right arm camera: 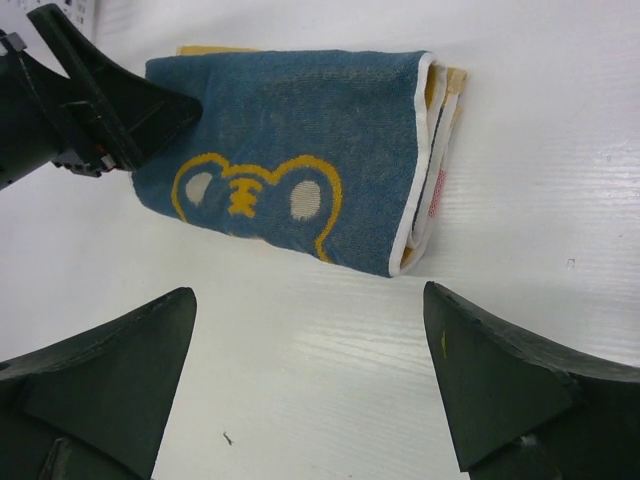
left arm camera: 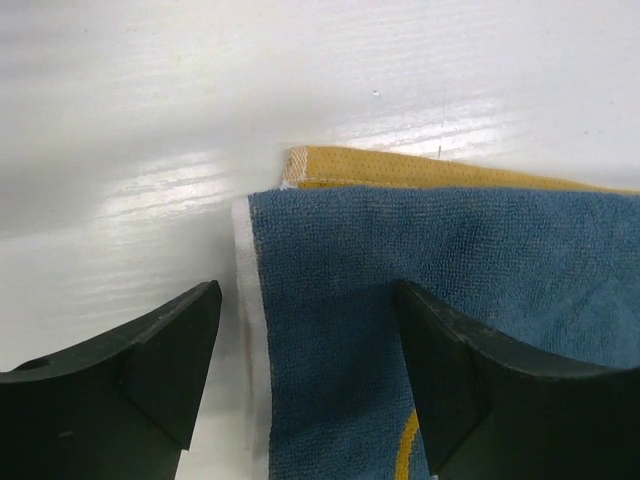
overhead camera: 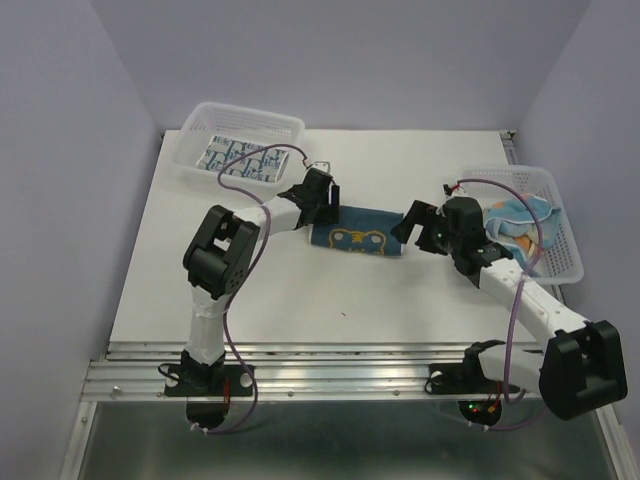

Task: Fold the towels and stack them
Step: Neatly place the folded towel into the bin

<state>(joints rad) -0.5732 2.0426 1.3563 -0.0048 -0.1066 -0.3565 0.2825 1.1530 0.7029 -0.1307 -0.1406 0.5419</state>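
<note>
A folded navy towel [overhead camera: 357, 238] with a yellow bear outline lies in the middle of the table, with a yellow layer [left arm camera: 400, 168] peeking out beneath it. My left gripper [left arm camera: 308, 300] is open and straddles the towel's [left arm camera: 450, 250] white-trimmed left edge, one finger over the cloth and the other over bare table. My right gripper [right arm camera: 308, 300] is open above bare table, just short of the towel [right arm camera: 290, 130], with nothing between its fingers. A blue-and-white patterned towel [overhead camera: 235, 160] lies flat in the left basket. A crumpled light blue towel [overhead camera: 520, 215] sits in the right basket.
A white mesh basket [overhead camera: 200, 120] stands at the back left of the table, and another [overhead camera: 565, 255] at the right edge, close behind my right arm. The left gripper's [right arm camera: 100, 110] dark body shows at the towel's far corner in the right wrist view.
</note>
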